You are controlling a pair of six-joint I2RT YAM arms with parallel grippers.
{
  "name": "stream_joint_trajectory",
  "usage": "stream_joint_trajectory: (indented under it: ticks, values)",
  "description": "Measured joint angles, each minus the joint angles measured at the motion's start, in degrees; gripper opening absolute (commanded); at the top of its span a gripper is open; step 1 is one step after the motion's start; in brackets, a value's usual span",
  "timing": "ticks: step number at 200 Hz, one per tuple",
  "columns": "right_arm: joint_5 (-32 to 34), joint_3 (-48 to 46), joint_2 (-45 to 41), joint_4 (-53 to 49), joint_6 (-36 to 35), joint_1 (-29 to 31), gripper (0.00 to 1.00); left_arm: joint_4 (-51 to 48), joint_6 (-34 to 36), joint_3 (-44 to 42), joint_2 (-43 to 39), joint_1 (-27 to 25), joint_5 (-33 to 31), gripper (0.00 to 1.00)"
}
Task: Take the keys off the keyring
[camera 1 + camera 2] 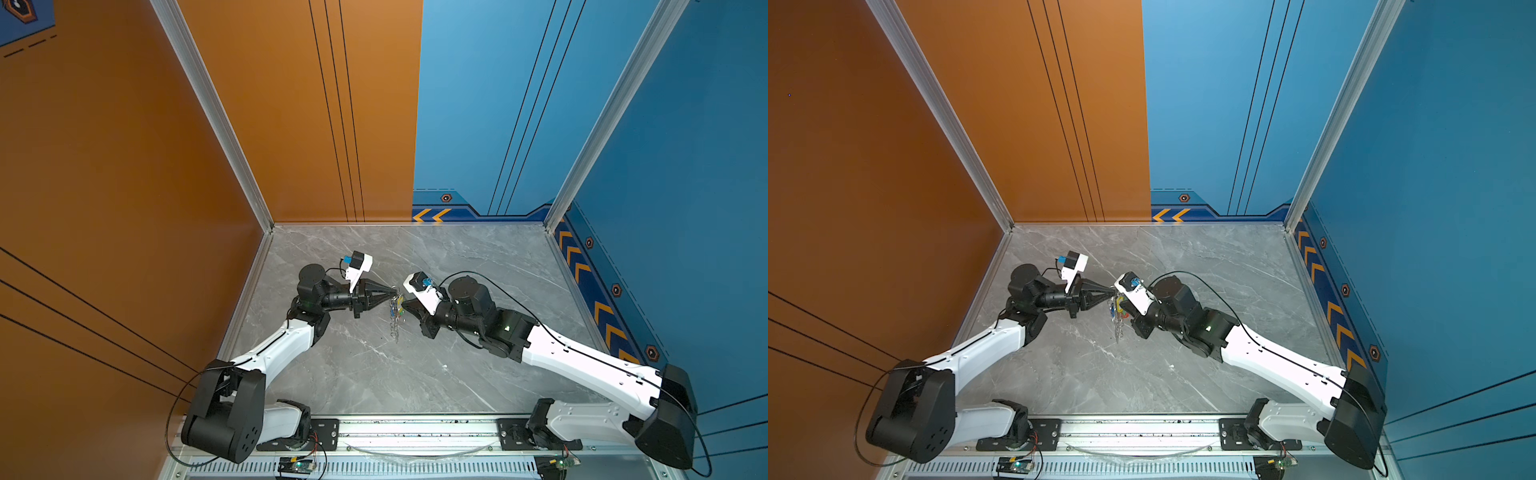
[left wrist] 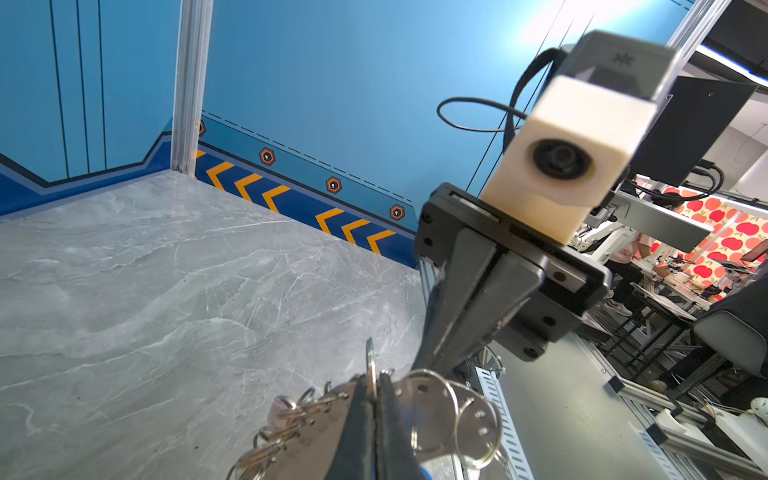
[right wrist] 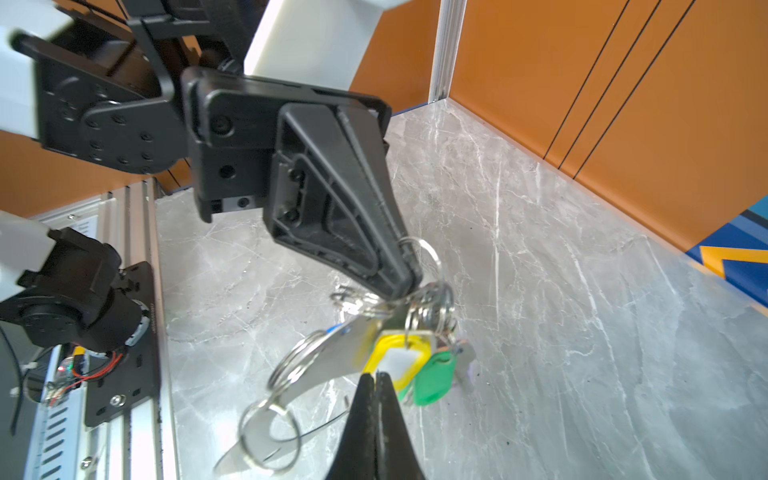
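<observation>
The keyring (image 3: 332, 357), a flat grey hoop edged with small silver split rings, hangs above the table in both top views (image 1: 395, 322) (image 1: 1118, 324). My left gripper (image 2: 376, 380) (image 1: 395, 289) is shut on one split ring (image 2: 371, 365) at the hoop's upper edge and carries the whole bunch. The keys (image 3: 434, 305) hang just below that grip, with a yellow tag (image 3: 401, 353) and a green tag (image 3: 434, 376). My right gripper (image 3: 376, 376) (image 1: 404, 304) is shut, its tips empty, just in front of the yellow tag.
The grey marble table (image 1: 415, 374) lies under the bunch. An orange wall (image 1: 124, 208) bounds it on the left and a blue wall (image 1: 685, 208) on the right. An aluminium rail (image 1: 415, 428) runs along the front. The two wrist cameras (image 1: 359, 264) (image 1: 419, 284) sit close together.
</observation>
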Motion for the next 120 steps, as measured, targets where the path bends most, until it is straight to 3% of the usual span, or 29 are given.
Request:
stream_joint_trajectory:
  ticks: [58, 75, 120]
  values:
    - [-5.0, 0.0, -0.1, 2.5, 4.5, -0.1, 0.0, 9.1, -6.1, -0.9, 1.5, 0.3, -0.4, 0.0]
    - [-4.7, -0.1, -0.1, 2.9, 4.8, -1.2, 0.11, 10.0, -6.6, -1.0, 1.5, 0.3, -0.4, 0.0]
    - [-2.7, -0.3, -0.1, 2.9, 4.3, -4.2, 0.15, 10.6, -7.4, -1.7, 1.5, 0.3, -0.4, 0.0]
